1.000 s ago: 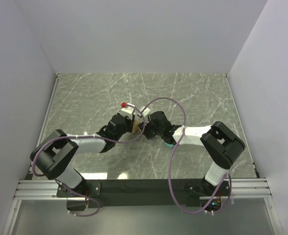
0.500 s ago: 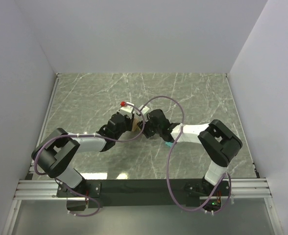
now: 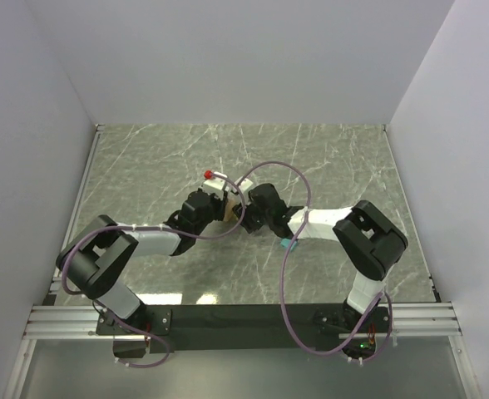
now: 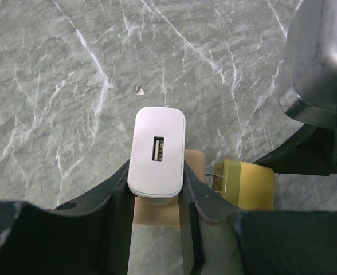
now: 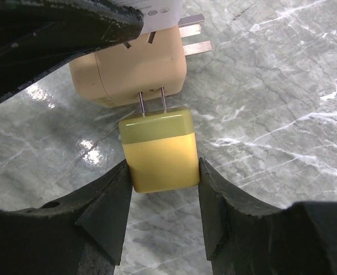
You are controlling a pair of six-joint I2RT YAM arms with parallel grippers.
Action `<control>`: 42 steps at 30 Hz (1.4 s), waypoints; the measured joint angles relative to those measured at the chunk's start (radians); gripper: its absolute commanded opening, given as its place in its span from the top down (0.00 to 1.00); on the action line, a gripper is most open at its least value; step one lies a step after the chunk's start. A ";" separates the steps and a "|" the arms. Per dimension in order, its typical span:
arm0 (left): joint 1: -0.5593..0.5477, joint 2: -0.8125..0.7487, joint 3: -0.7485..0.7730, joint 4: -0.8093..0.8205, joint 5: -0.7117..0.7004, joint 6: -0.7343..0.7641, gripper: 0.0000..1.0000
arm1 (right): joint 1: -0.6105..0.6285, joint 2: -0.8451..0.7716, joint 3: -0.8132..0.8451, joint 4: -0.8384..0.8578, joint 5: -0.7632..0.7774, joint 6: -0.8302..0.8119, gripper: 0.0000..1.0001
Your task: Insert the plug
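Observation:
My left gripper point(image 4: 157, 183) is shut on a white USB charger point(image 4: 157, 150) that sits on a beige adapter block point(image 4: 195, 161). My right gripper point(image 5: 164, 166) is shut on a yellow plug point(image 5: 161, 154). The plug's two thin prongs point(image 5: 151, 102) reach into the face of the beige adapter point(image 5: 128, 71), with part of their length still showing. The yellow plug also shows in the left wrist view point(image 4: 246, 184), right of the adapter. In the top view both grippers meet at the table's middle, the left point(image 3: 214, 208) and the right point(image 3: 243, 214).
Two flat metal blades point(image 5: 191, 34) stick out of the adapter's far side. A small pale piece point(image 3: 208, 175) lies just beyond the charger. A teal object point(image 3: 288, 243) lies under the right forearm. A purple cable point(image 3: 298, 187) loops over the right arm. White walls enclose the marble tabletop point(image 3: 145, 166).
The right arm has shifted slightly left toward the left gripper, carrying the yellow plug closer to the adapter. The cable loop has moved with it.

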 measured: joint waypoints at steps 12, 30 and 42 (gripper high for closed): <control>0.005 0.007 0.003 0.008 0.007 0.008 1.00 | -0.017 0.016 0.069 -0.098 -0.028 0.002 1.00; 0.007 0.036 0.025 0.022 0.024 0.031 1.00 | -0.036 0.032 0.098 -0.125 -0.052 -0.029 1.00; 0.018 0.055 0.043 0.024 0.053 0.036 1.00 | -0.061 0.040 0.116 -0.144 -0.085 -0.047 1.00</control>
